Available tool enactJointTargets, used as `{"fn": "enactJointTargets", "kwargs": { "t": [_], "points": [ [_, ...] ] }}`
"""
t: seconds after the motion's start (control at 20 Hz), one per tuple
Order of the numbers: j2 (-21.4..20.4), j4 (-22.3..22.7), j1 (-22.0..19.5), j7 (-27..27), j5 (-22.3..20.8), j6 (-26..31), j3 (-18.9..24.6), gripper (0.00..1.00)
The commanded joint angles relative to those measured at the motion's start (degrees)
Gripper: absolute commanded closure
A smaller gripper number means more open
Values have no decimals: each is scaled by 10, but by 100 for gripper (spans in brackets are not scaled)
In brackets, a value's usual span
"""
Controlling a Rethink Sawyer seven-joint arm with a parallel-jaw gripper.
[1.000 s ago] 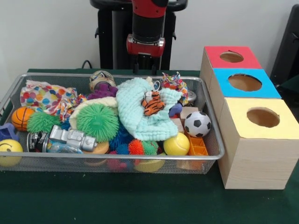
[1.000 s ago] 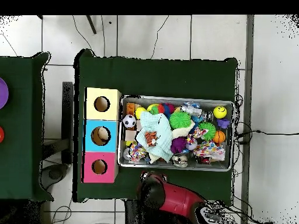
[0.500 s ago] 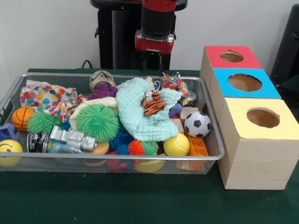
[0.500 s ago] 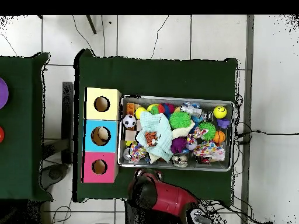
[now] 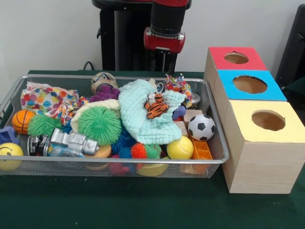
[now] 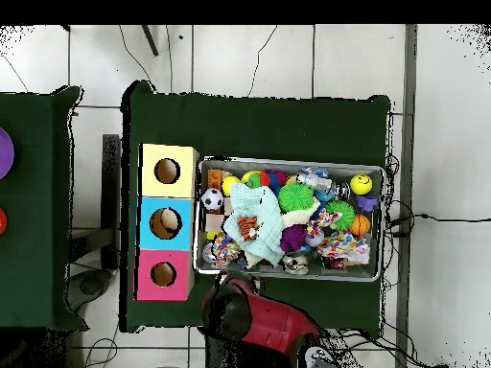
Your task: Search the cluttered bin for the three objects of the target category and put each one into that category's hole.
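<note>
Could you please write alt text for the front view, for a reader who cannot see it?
A wire mesh bin on a green table is crammed with toys: a soccer ball, a spiky green ball and a mint cloth with a tiger toy on it. Beside it stand red, blue and yellow holed boxes; the robot arm hangs behind.

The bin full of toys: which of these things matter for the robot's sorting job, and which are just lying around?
Part of the job:
wire bin
toys in it, such as the soccer ball and mint cloth
box with red, blue and yellow holes
robot's pincer

Just lying about:
second table
floor cables
</note>
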Motion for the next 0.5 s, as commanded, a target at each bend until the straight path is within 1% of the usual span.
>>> {"fn": "enactJointTargets", "kwargs": {
  "t": [0.05, 0.15, 0.25, 0.5],
  "points": [
    [30, -46, -16, 138, 43, -16, 37, 0],
    [34, -45, -25, 141, 46, -24, 49, 0],
    [26, -42, -27, 143, 52, -16, 53, 0],
    [-24, -45, 15, 137, 79, 58, 15, 0]
  ]
}}
